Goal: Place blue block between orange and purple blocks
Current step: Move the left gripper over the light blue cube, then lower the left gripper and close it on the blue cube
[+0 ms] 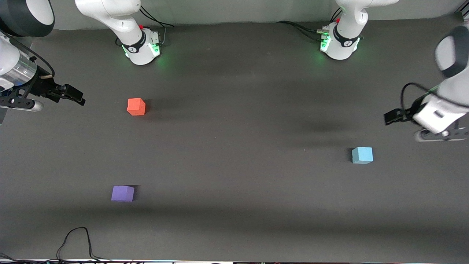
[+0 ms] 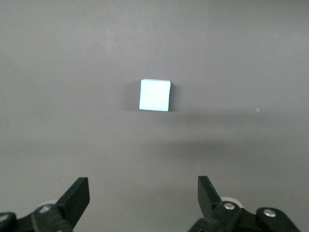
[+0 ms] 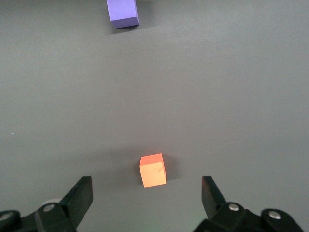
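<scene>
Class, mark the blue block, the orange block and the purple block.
blue block (image 1: 362, 154), front view, top face.
orange block (image 1: 136, 106), front view, top face.
purple block (image 1: 122, 193), front view, top face.

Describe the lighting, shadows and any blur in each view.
Front view: green glow at both arm bases, soft broad shadow bands across the table, the left arm's wrist motion-blurred above the blue block. Left wrist view: the blue block is washed out almost white, with a faint shadow beside it. Right wrist view: the orange block and purple block are evenly lit and sharp.
</scene>
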